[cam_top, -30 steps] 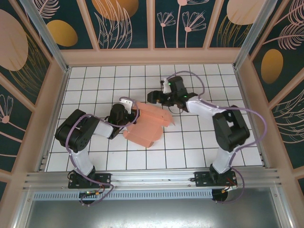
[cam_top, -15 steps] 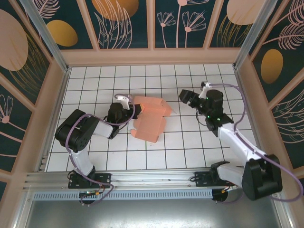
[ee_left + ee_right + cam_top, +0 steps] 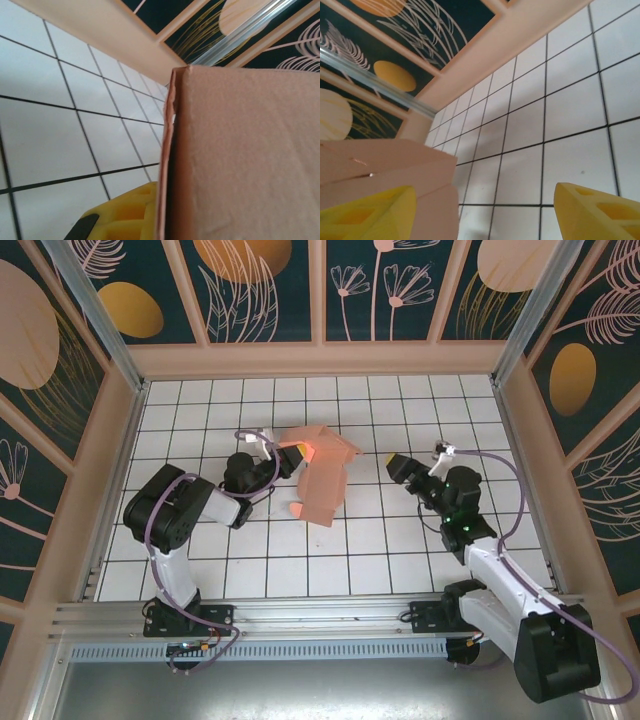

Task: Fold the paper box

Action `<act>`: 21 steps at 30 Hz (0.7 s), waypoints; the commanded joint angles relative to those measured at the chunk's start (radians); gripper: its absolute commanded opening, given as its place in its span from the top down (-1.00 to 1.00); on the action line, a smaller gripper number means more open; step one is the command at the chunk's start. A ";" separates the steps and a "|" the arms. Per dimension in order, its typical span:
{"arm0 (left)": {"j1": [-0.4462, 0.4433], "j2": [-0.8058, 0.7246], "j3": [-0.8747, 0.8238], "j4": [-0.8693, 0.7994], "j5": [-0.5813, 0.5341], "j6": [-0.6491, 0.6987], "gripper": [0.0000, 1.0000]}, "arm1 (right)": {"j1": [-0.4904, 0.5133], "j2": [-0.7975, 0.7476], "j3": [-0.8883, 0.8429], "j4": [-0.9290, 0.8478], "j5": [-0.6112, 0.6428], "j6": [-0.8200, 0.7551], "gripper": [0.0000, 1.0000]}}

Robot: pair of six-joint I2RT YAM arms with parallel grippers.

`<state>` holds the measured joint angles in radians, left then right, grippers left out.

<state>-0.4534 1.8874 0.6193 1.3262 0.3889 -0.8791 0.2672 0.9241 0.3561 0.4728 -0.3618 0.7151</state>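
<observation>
While the left gripper pinches one edge of the salmon-pink thin-cardboard paper box, jaws closed on it, seemingly tilting it off the white gridded tabletop for folding, the right gripper waits apart beside it, jaws open and empty.

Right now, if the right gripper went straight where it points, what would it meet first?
Likely the paper box, close ahead of one finger of the right gripper; midway between them, tiled floor runs to the back wall.

White gridded floor, floral-panelled walls
</observation>
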 commanded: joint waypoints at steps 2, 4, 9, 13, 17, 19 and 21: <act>0.005 0.013 0.020 0.096 0.027 -0.057 1.00 | 0.054 0.036 -0.002 0.186 -0.076 0.055 -0.44; 0.005 0.014 0.020 0.101 0.026 -0.061 1.00 | 0.084 0.059 0.005 0.228 -0.077 0.068 -0.41; 0.004 0.031 0.023 0.131 0.037 -0.081 1.00 | 0.167 0.157 0.055 0.330 -0.089 0.112 -0.32; 0.005 0.039 0.022 0.146 0.045 -0.086 1.00 | 0.204 0.218 0.097 0.393 -0.104 0.143 -0.23; 0.005 0.042 0.020 0.145 0.044 -0.082 1.00 | 0.217 0.267 0.123 0.437 -0.149 0.155 -0.16; 0.004 0.046 0.023 0.144 0.045 -0.079 1.00 | 0.223 0.284 0.135 0.445 -0.165 0.157 -0.15; 0.005 0.053 0.026 0.143 0.043 -0.077 1.00 | 0.230 0.299 0.143 0.455 -0.170 0.159 -0.15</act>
<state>-0.4534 1.9228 0.6224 1.4105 0.4126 -0.9489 0.4835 1.2037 0.4610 0.8448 -0.4992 0.8570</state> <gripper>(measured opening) 0.051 0.576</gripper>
